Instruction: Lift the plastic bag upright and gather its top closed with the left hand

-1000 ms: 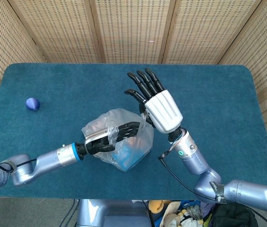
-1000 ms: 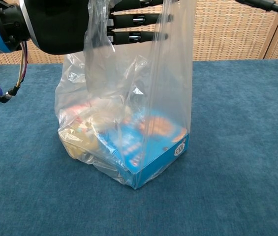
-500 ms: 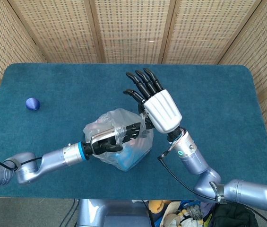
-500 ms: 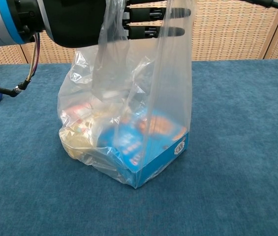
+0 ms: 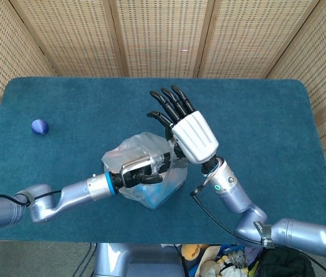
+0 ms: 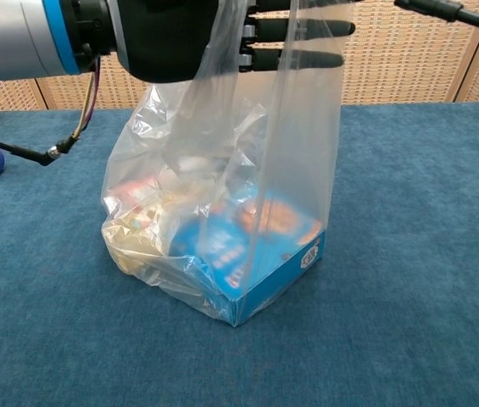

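left hand [image 5: 142, 170] gripping upright plastic bag [image 6: 231, 212] top, right hand [image 5: 187, 128] spread

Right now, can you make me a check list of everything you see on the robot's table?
Surface: blue carpet-like table, bare around the bag.
Job's things: clear plastic bag stands upright with its top pulled up; a blue box and other packets show through it.
Clutter: small blue ball near the table's left edge, far from the bag.
Hands: left hand grips the bag's top; right hand is raised beside the bag, fingers spread, holding nothing.
Cables: thin black cable along the right arm; another by the left wrist.
Surroundings: woven screen panels behind the table.
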Action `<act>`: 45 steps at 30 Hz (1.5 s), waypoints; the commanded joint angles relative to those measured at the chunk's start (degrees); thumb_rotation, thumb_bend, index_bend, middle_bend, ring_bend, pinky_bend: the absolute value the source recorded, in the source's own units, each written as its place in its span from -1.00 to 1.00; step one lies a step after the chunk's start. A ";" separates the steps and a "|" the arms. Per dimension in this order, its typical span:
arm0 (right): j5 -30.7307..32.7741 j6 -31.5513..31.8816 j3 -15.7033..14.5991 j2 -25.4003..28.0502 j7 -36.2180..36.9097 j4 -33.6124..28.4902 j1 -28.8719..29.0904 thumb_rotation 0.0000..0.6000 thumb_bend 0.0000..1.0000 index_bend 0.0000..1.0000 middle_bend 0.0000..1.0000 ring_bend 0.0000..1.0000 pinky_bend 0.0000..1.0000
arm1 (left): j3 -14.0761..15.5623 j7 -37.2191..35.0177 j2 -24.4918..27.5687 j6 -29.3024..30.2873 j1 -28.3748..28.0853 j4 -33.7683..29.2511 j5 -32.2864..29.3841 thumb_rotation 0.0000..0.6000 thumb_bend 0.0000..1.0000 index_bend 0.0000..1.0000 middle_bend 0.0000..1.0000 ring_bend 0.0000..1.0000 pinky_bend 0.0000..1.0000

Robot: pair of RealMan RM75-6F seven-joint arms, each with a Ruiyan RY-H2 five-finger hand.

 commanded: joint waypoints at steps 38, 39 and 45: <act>0.41 -1.11 0.13 1.44 -1.22 -2.79 0.57 1.00 0.88 -0.44 -0.81 -1.00 -0.98 | -5.20 10.95 -1.98 -7.30 -1.13 -3.16 -6.44 -0.09 -0.71 -1.00 -1.00 -1.00 -1.00; 0.29 -1.17 0.05 1.47 -1.25 -2.84 0.60 1.00 0.88 -0.44 -0.81 -1.00 -0.98 | -5.34 11.03 -2.04 -7.47 -1.08 -3.17 -6.71 -0.09 -0.71 -1.00 -1.00 -1.00 -1.00; -0.11 -1.76 -0.41 1.86 -1.69 -2.77 0.76 1.00 0.88 -0.45 -0.81 -1.00 -0.98 | -5.93 11.20 -2.32 -8.48 -1.03 -3.11 -7.40 -0.10 -0.71 -1.00 -1.00 -1.00 -1.00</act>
